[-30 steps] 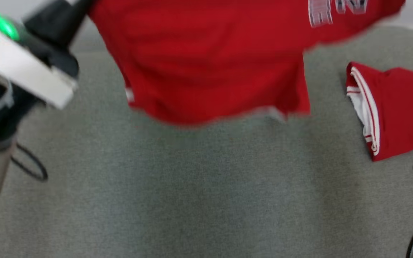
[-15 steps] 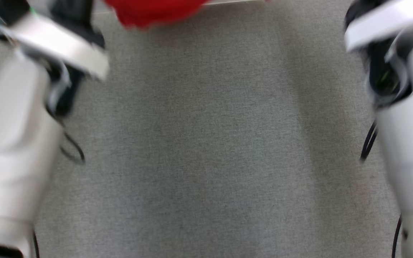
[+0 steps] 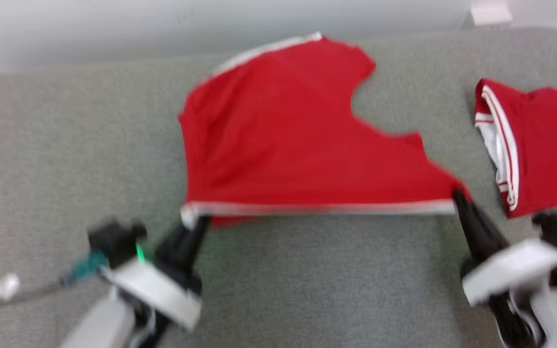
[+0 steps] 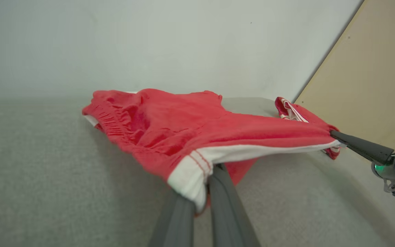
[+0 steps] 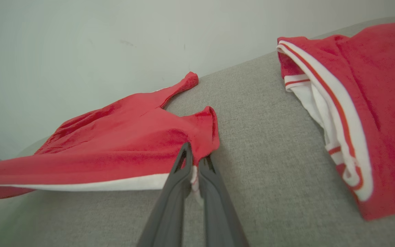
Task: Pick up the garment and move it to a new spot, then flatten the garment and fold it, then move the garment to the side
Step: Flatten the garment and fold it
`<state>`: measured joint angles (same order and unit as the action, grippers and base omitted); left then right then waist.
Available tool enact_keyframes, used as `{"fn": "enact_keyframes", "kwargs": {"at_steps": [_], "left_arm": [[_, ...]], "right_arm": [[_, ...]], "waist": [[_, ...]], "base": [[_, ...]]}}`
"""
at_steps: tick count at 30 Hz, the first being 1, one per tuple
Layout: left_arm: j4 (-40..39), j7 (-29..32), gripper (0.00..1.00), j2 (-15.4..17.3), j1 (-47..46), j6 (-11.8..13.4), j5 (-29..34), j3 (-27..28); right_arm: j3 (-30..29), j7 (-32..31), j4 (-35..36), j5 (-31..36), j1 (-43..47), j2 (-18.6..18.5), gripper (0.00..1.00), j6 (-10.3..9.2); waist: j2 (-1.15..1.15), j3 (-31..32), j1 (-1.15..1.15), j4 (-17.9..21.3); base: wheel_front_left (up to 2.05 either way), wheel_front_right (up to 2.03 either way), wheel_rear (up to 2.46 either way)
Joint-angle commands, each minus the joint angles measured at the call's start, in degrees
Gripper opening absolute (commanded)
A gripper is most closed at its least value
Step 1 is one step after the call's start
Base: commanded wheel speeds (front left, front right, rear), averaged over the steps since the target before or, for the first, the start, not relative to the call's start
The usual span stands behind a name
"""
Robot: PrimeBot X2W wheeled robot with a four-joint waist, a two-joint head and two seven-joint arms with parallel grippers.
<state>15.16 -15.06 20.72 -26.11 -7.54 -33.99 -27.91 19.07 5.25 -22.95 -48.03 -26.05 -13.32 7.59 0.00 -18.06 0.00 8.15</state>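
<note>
Head view, somewhat blurred, showed both arms reaching in from the near edge. The left forearm [image 3: 99, 324] rose from the lower left, with the left gripper [image 3: 197, 223] pointing away and to the right. The right forearm [image 3: 556, 314] came in at the lower right, and the right gripper [image 3: 458, 197] pointed away and to the left. The two sets of fingers stood well apart at much the same distance from the robot.

A grey woven surface [image 3: 307, 290] spread beneath them and ended at a pale wall [image 3: 114, 29] on the far side. In the left wrist view a tan wooden panel [image 4: 372, 68] slanted up at the right. A second red piece [image 3: 549, 145] with white and red striped trim lay flat at the right, apart from the rest.

The red garment [image 3: 283, 145] lay in the middle of the surface. Its far part rested on the cloth, and its white-banded near edge was drawn straight between the grippers and lifted clear. The left gripper's fingers were pinched together on the near-left corner of that band. The right gripper's fingers were likewise closed on the near-right corner, with red cloth bunched just past their tips.
</note>
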Motion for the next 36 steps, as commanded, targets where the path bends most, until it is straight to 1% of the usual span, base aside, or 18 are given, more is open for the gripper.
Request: {"fn": "enact_keyframes", "kwargs": {"at_steps": [1,5,7,10,12,14,17,21,24,28,31,33,36], "left_arm": [[-1.1,-0.1,0.0,0.8,3.9,0.1,-0.8,0.3],[-4.9,-0.1,0.0,1.1,15.3,0.1,-1.3,-1.3],[-6.7,-0.1,0.0,1.0,21.3,0.2,-1.7,-1.3],[-10.4,-0.1,0.0,1.1,30.2,1.3,-2.0,-1.3],[-13.7,-0.1,0.0,0.9,34.8,2.4,-2.9,-0.6],[-16.1,-0.2,0.0,1.2,38.1,2.7,-3.1,-0.7],[-18.8,0.2,0.0,0.5,39.5,2.8,-4.9,-0.7],[-20.7,2.4,0.0,-1.0,37.6,2.5,-7.5,-1.0],[-21.2,5.0,0.0,-1.9,35.2,2.2,-9.8,-1.1],[-21.2,8.5,0.0,-3.3,29.3,1.9,-12.9,-0.5],[-19.7,11.1,0.0,-4.7,24.1,1.7,-14.6,-0.2],[-18.2,12.5,0.0,-6.5,20.2,2.0,-16.1,0.2],[-15.2,13.7,0.0,-8.5,13.8,2.4,-16.3,0.8]], "right_arm": [[-0.5,-0.6,1.4,-0.8,3.8,-2.2,0.0,-0.2],[-2.3,-4.1,7.5,-2.7,15.9,-6.3,0.0,-0.24],[-4.1,-5.8,11.2,-3.2,22.3,-8.1,0.0,-0.24],[-8.1,-8.1,17.6,-3.6,32.3,-9.7,0.0,-0.27],[-11.7,-9.5,22.1,-4.0,37.8,-9.1,0.0,-0.34],[-15.0,-11.4,25.9,-3.4,42.1,-8.3,0.0,-0.38],[-19.2,-15.1,30.1,-3.1,44.3,-6.5,0.0,-0.38],[-20.8,-21.6,32.4,-1.0,40.0,-3.8,0.0,-0.25],[-20.6,-26.1,30.9,1.3,34.7,-2.0,0.0,-0.24],[-20.1,-30.6,28.2,4.1,25.2,-0.2,0.0,-0.22],[-20.0,-33.6,24.9,6.5,18.1,0.2,0.0,-0.2],[-20.2,-35.2,22.5,8.3,12.7,0.4,0.0,-0.19],[-20.9,-38.0,18.3,9.7,5.0,1.4,0.0,-0.19]], "waist": [[0.0,3.9,0.0,-0.7],[0.0,9.0,0.0,-1.5],[0.0,11.1,0.0,-1.7],[0.0,13.4,0.0,-2.0],[0.0,14.0,0.0,-2.1],[0.0,14.5,0.0,-2.6],[0.0,15.2,0.0,-3.2],[0.0,15.7,0.0,-4.0],[0.0,14.6,0.0,-5.4],[0.0,10.2,0.0,-8.4],[0.0,6.9,0.0,-11.0],[0.0,4.4,0.0,-12.6],[0.0,0.6,0.0,-14.4]], "base": [[0.0,0.0,0.0],[0.0,0.0,0.0],[0.0,0.0,0.0],[0.0,0.0,0.0],[0.0,0.0,0.0],[0.0,0.0,0.0],[0.0,0.0,0.0],[0.0,0.0,0.0],[0.0,0.0,0.0],[0.0,0.0,0.0],[0.0,0.0,0.0],[0.0,0.0,0.0],[0.0,0.0,0.0]]}}
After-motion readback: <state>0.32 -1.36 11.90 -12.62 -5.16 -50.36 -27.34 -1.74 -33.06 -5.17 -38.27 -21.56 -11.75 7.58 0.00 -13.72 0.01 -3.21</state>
